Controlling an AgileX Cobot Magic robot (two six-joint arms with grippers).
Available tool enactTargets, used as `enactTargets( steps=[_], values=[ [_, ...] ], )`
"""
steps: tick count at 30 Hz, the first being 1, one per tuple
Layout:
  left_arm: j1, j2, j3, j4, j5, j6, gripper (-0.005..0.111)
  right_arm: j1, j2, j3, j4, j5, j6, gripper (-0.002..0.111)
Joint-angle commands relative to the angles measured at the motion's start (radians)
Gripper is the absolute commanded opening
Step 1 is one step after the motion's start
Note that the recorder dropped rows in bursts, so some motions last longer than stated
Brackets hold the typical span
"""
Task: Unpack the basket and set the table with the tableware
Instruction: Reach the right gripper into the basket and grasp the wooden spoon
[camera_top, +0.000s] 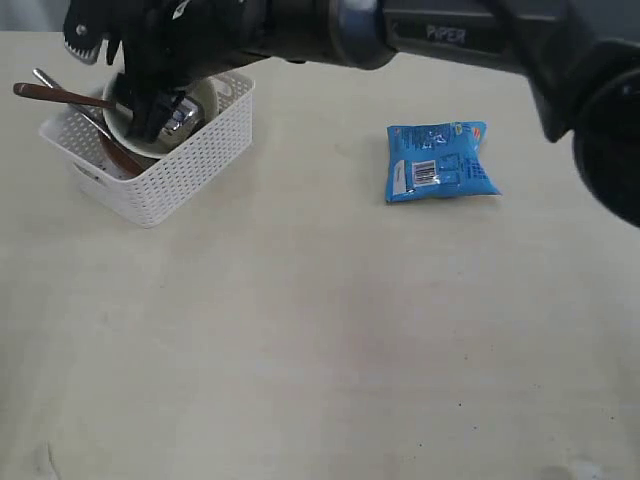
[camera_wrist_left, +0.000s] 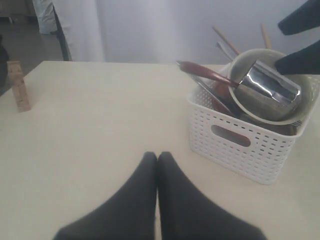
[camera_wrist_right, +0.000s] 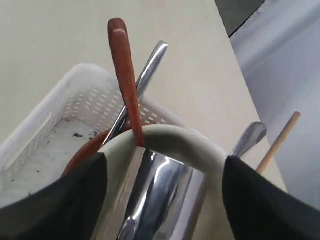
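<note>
The white lattice basket (camera_top: 165, 172) stands at the table's (camera_top: 320, 340) far left corner. Inside it leans a cream bowl (camera_wrist_left: 250, 107) with the shiny steel cup (camera_wrist_left: 267, 87) lying in it. A reddish-brown spoon (camera_wrist_right: 125, 75), steel handles (camera_wrist_right: 145, 80) and chopsticks (camera_wrist_right: 280, 140) stick up beside the bowl; a brown saucer edge (camera_wrist_right: 82, 152) shows under it. My right gripper (camera_wrist_right: 166, 159) hangs open over the bowl, its fingers (camera_wrist_right: 55, 200) on either side of the cup and apart from it. My left gripper (camera_wrist_left: 157, 157) is shut and holds nothing, well above the table to the left of the basket.
A blue snack packet (camera_top: 440, 162) lies on the table to the right of the basket. The right arm (camera_top: 440, 35) stretches across the back of the scene. A small wooden block (camera_wrist_left: 19, 86) stands at the table's edge in the left wrist view.
</note>
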Motion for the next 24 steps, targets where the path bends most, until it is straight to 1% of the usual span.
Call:
enactTargets(
  steps=[1, 7, 15, 24],
  values=[
    [-0.002, -0.006, 0.002, 0.006, -0.005, -0.002, 0.000, 0.016, 0.073, -0.086, 0.018, -0.019, -0.044, 0.062],
    [-0.002, -0.006, 0.002, 0.006, -0.005, -0.002, 0.000, 0.043, 0.154, -0.203, 0.026, -0.017, -0.053, 0.062],
    [-0.002, -0.006, 0.002, 0.006, -0.005, -0.002, 0.000, 0.076, 0.232, -0.306, 0.026, -0.015, -0.055, 0.062],
    [-0.002, -0.006, 0.002, 0.006, -0.005, -0.002, 0.000, 0.082, 0.315, -0.396, 0.026, -0.025, -0.053, 0.062]
  ],
)
